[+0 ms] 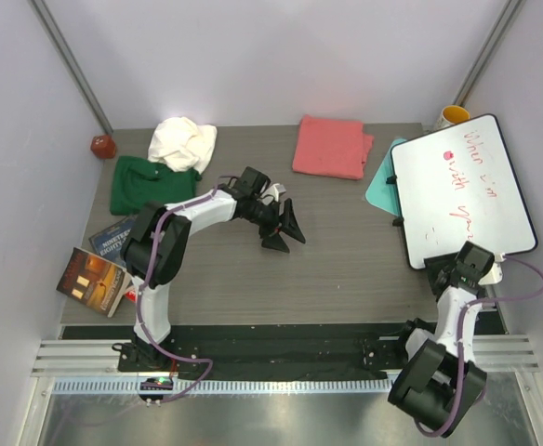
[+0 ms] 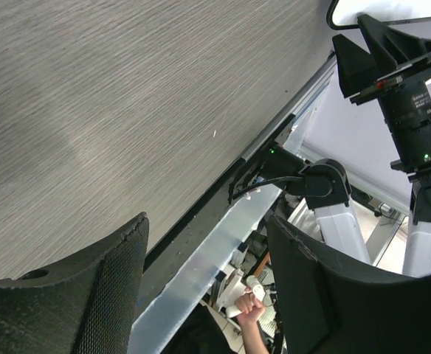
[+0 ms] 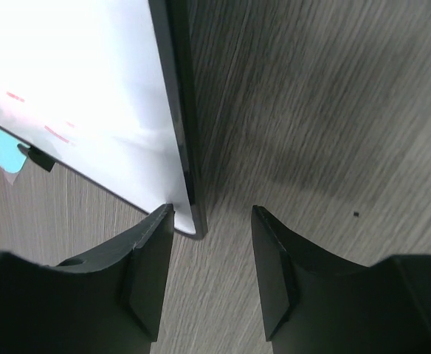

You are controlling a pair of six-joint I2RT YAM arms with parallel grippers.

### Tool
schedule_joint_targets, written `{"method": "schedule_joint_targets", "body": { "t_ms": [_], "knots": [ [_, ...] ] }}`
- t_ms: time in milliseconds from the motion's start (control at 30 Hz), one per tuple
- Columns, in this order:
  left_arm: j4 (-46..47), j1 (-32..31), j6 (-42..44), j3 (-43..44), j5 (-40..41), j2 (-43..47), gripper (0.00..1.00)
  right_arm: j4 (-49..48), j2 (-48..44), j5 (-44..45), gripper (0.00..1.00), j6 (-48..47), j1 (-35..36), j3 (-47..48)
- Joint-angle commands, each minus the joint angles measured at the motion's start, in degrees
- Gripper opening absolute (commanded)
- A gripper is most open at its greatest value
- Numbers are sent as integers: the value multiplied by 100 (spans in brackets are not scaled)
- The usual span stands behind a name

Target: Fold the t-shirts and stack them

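Step judged between shirts: pink t-shirt [image 1: 331, 146] folded, far centre; white t-shirt [image 1: 182, 142] crumpled, far left, touching green t-shirt [image 1: 151, 184]. Left gripper [image 1: 285, 237], mid-table: jaws released, empty. Right gripper [image 3: 212, 280], at whiteboard [image 1: 462, 190] corner: jaws parted, empty. Next: white t-shirt to be grasped.

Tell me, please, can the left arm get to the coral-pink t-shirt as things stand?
Probably yes. The left gripper is open and holds nothing, and only bare table lies between it and the coral-pink t-shirt near the far edge.

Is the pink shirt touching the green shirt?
No, the pink shirt lies by itself toward the right, with bare table between it and the green shirt on the left.
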State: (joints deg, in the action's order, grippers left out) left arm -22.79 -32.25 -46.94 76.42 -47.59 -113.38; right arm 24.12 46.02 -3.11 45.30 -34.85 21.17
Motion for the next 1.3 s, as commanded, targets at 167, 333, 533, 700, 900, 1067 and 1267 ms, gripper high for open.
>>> {"method": "schedule_joint_targets", "body": {
  "t_ms": [167, 333, 533, 700, 900, 1067, 1267],
  "knots": [
    [-51, -9, 123, 197, -163, -131, 66, -1620, 1374, -224, 48, -197, 22, 291],
    [-51, -9, 167, 206, -189, -123, 66, -2279, 1892, -724, 37, -302, 13, 352],
    [-42, -1, 167, 224, -215, -167, 66, -2281, 1806, -1024, 1, -408, 22, 423],
    [-24, -1, 185, 233, -215, -149, 66, -862, 1122, -228, 1, -101, 40, 511],
    [2, 26, 220, 241, -268, -96, 66, 827, 522, 511, 1, -161, 40, 1073],
    [107, 149, 150, 207, -303, -17, 66, 1472, 461, 716, 1, 4, -13, 1364],
    [178, 166, 115, 92, -303, 167, 66, 1569, 320, 426, 1, 94, -92, 1302]
  ]
}}
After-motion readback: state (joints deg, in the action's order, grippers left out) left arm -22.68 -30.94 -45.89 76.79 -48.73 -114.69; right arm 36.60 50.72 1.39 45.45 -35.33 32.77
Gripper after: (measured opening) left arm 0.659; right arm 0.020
